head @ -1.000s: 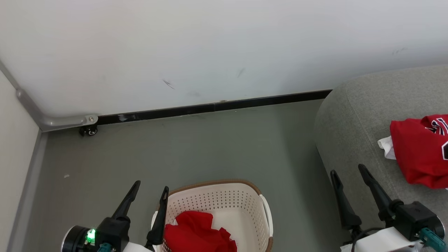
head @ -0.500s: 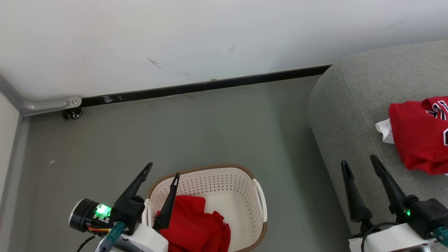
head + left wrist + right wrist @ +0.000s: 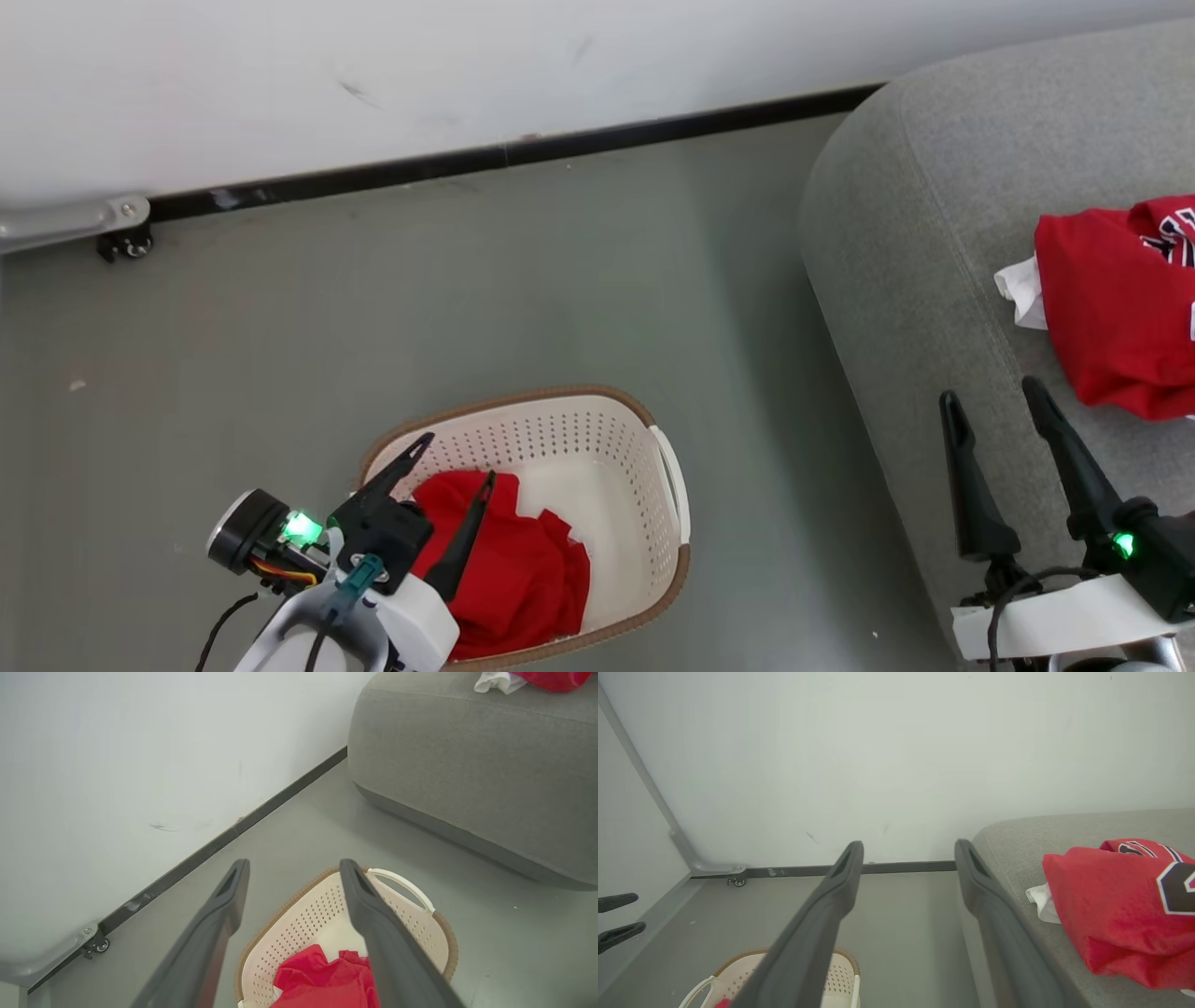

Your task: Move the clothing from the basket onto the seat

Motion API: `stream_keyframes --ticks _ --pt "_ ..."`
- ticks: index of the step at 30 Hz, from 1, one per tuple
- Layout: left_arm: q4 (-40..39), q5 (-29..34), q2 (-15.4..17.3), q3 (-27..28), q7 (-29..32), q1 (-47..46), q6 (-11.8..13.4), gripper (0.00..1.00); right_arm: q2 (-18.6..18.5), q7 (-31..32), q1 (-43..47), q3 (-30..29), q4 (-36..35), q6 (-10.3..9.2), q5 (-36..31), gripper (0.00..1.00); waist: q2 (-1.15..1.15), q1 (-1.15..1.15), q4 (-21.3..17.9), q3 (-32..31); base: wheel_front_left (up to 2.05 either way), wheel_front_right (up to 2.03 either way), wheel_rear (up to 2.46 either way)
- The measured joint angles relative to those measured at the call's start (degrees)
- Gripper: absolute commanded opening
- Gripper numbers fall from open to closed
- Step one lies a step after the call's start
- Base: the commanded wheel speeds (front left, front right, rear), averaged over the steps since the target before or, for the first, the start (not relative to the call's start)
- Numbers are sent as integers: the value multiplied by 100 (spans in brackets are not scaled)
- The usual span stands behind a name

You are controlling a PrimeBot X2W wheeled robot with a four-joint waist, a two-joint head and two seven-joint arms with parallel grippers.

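Jaws wide both sides, jersey point(image 3: 1111, 914) lettering plain in right wrist view

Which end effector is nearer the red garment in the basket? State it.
Left. The left end effector hangs open over the red garment in the basket; the right end effector is apart, over the seat.

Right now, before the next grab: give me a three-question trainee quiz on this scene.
1. What lies on the light-grey fabric sofa?
2. The crumpled red garment lies: A on the sofa; B in the cream perforated plastic basket; C on the bare floor.
3. True or false: both arms' jaws are shut.
Key: 1 a red jersey with black-and-white lettering; 2 B; 3 false, both stand open and empty.
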Motion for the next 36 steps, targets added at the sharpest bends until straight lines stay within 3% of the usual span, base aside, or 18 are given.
stream_keyframes --ticks 7,36 --pt "454 301 51 -255 183 -259 -147 100 2 -1 -151 16 -146 0 5 100 0 0 -114 361 0 0 0" --pt "1797 1372 63 -1020 338 -1684 -350 100 0 -170 -1115 214 -401 0 66 100 0 0 -377 1973 0 0 0"
